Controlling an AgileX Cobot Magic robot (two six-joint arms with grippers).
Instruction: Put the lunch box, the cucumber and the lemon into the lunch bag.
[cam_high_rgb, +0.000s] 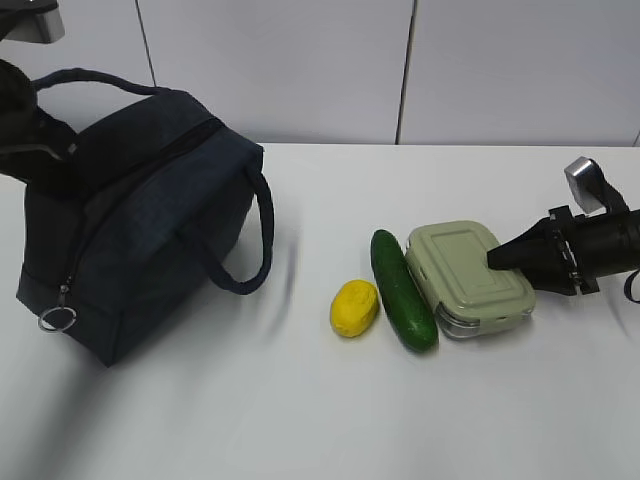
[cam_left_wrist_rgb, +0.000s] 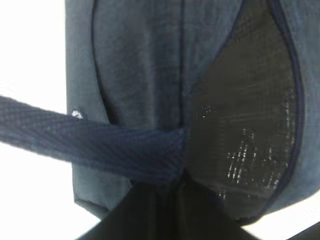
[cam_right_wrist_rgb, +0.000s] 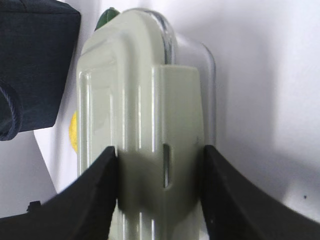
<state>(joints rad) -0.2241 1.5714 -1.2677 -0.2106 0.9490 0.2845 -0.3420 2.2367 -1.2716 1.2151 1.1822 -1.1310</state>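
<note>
At the far left of the exterior view my left gripper (cam_high_rgb: 30, 150) is up against the lunch bag (cam_high_rgb: 140, 230), mostly hidden by the bag's top edge. My left wrist view shows only navy fabric, one handle strap (cam_left_wrist_rgb: 100, 142) running across the lower left of the frame into a dark point at the bottom centre, and shiny black lining (cam_left_wrist_rgb: 245, 140) showing through an opening on the right. My left jaws are fully closed; they seem to pinch where the strap meets the bag, though I cannot make out the fingertips themselves. The bag sits tilted in the left half of the frame on the white table (cam_high_rgb: 300, 420), its silver ring pull (cam_high_rgb: 57, 320) hanging at the lower left corner and the near handle looping off its right side.

Right of centre lie the lemon (cam_high_rgb: 354, 307), then the cucumber (cam_high_rgb: 403, 290) just beside it, then the lunch box (cam_high_rgb: 468, 277) touching the cucumber's right side.

At the right edge my right gripper (cam_high_rgb: 500, 258) reaches in over the box's right end. In my right wrist view its two black fingers (cam_right_wrist_rgb: 95, 195) stand about half open, pressed against either side of the sage-green lid clip (cam_right_wrist_rgb: 160, 150) and holding it.
</note>
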